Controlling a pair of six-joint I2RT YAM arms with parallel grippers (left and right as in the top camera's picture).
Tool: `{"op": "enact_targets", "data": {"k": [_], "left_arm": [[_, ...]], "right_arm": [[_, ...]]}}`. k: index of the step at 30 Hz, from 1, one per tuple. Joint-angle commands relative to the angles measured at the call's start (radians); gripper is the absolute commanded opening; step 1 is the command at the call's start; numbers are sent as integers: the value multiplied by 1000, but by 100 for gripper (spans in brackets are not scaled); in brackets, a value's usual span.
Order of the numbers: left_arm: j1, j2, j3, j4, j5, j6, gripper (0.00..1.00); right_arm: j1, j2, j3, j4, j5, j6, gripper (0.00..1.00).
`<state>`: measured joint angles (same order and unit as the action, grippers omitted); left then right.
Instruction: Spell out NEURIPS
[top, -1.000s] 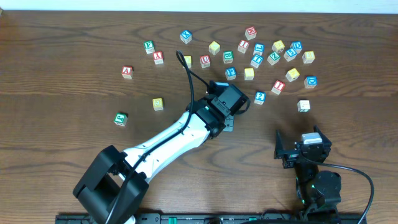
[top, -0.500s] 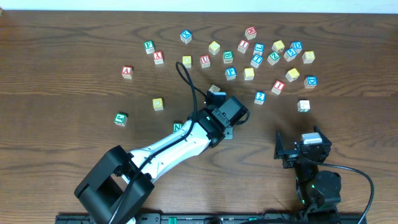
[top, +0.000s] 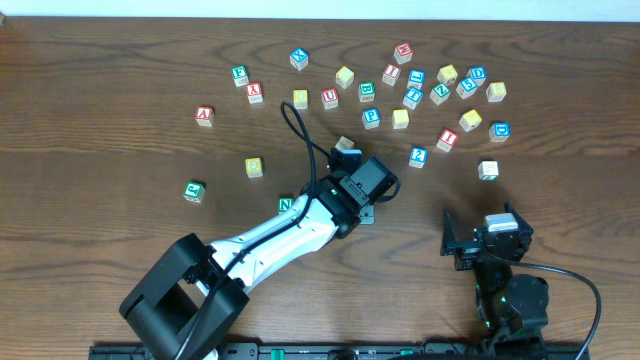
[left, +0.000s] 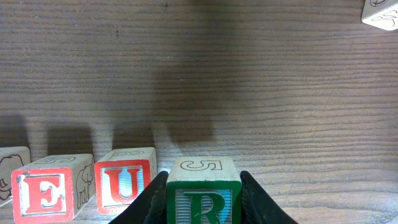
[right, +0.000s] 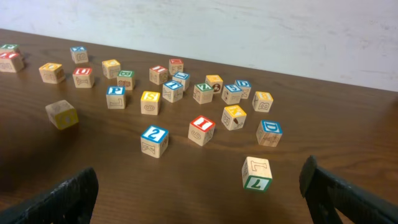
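My left gripper (left: 203, 205) is shut on the green R cube (left: 203, 194), one finger on each side of it. Just left of it stand the red U cube (left: 126, 185) and the red E cube (left: 45, 195) in a row on the table. In the overhead view the green N cube (top: 286, 205) shows beside my left arm, which hides the rest of the row. The red I cube (right: 201, 129) and the blue P cube (right: 115, 96) lie in the far scatter. A yellow cube (top: 254, 166) sits apart on the left. My right gripper (right: 199, 199) stands open and holds nothing.
Several other lettered cubes lie scattered at the back right (top: 440, 90). A tan cube (top: 345, 145) sits just beyond my left wrist. A red A cube (top: 204, 115) and a green cube (top: 194, 190) lie at the left. A cube marked 7 (right: 256, 173) is near my right gripper.
My left arm has drawn back towards the near edge with the R cube, uncovering the N cube and the tan cube. It is still moving slowly. The right arm is unmoved.
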<state>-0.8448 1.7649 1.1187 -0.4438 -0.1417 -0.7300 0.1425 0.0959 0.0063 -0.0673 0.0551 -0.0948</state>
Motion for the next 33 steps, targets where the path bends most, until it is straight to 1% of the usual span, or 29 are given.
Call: {"op": "enact_targets", "data": {"k": [1, 8, 23, 26, 33], "left_arm": [[1, -26, -30, 4, -23, -9, 7], [1, -26, -69, 24, -24, -9, 8], [1, 5, -71, 58, -23, 17, 8], [1, 14, -71, 77, 3, 42, 8], [1, 22, -71, 84, 2, 40, 8]], "right_arm": [[-5, -4, -1, -4, -3, 4, 99], [-5, -4, -1, -4, -3, 4, 99], [-5, -4, -1, -4, -3, 4, 99], [-5, -4, -1, -4, -3, 4, 99], [-5, -4, -1, -4, -3, 4, 99]]}}
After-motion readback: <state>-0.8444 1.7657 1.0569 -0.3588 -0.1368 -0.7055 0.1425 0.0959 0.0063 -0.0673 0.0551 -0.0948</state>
